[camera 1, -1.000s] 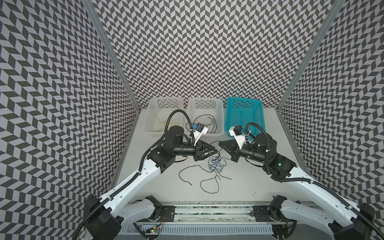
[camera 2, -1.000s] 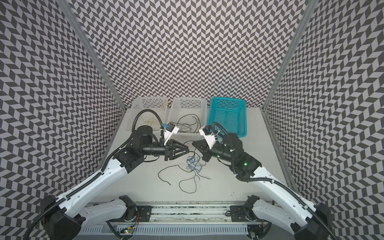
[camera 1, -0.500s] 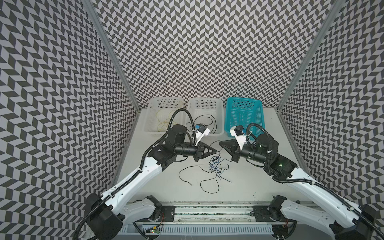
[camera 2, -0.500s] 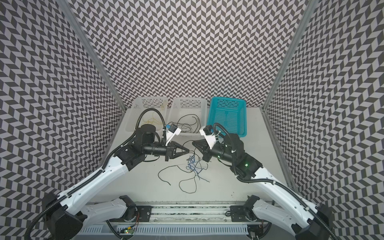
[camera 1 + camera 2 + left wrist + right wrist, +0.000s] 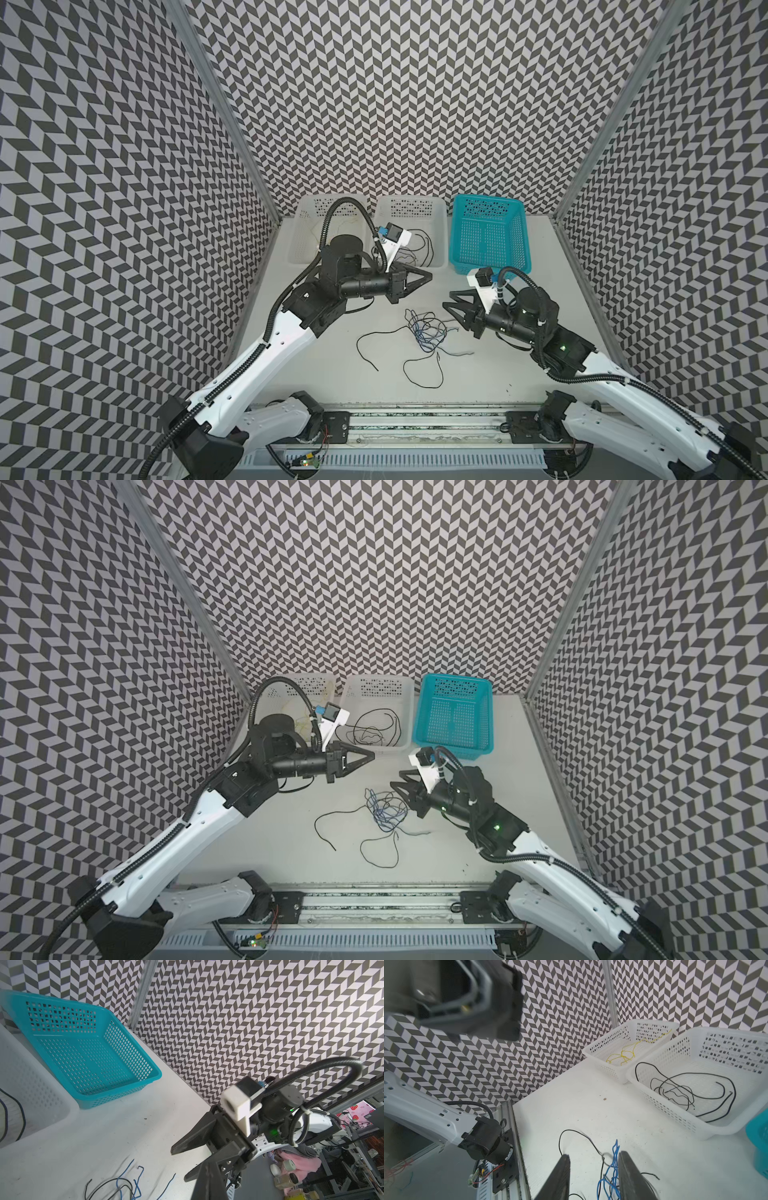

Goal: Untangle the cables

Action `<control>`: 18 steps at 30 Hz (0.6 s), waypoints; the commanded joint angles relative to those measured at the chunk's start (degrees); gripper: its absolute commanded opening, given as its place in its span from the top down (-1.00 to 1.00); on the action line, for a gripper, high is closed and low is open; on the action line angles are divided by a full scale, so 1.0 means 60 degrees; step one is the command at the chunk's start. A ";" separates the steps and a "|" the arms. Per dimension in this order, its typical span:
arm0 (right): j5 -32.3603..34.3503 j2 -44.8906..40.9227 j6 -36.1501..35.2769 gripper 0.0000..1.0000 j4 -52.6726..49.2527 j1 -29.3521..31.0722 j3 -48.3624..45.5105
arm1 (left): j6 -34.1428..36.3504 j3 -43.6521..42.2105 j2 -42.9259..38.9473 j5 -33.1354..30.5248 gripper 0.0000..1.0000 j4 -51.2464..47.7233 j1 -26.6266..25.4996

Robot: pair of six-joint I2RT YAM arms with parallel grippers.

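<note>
Centre frame, the cables sprawl on the table: a blue knot with black tails, longest left to right. The right gripper stands with jaws apart beside the knot. Up-left, the left gripper is pinched closed. Behind, the left white basket holds yellow cables and the middle white basket holds black cables. The teal basket stands rightmost.

My left gripper, spread a second ago, has closed tip to tip and drawn away from the tangle of cables; my right gripper, clamped before, has parted its jaws; blue cables now show between its fingers.
</note>
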 commanded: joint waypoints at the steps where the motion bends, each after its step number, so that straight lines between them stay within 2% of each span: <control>1: 0.0409 -0.0219 0.0113 0.27 0.0767 0.0035 -0.0159 | -0.0155 0.0247 0.0081 -0.0355 1.00 -0.0354 -0.0080; 5: 0.1175 0.0043 0.0442 0.25 -0.0237 0.0031 -0.0213 | -0.0097 -0.0329 0.0130 -0.0596 1.00 -0.0842 -0.0080; 9: 0.0902 0.0496 0.0732 0.19 -0.0059 0.0050 -0.0660 | -0.0097 -0.1379 -0.0177 -0.1392 0.99 -0.0782 -0.0071; 14: 0.1073 0.0805 0.0932 0.12 -0.0183 0.0311 -0.0825 | -0.0727 -0.2457 -0.0009 -0.1491 0.74 -0.0489 -0.0066; 18: 0.1590 0.1014 0.1001 0.06 -0.0438 0.0445 -0.0928 | -0.1135 -0.3167 -0.0307 -0.2429 0.40 -0.0825 -0.0066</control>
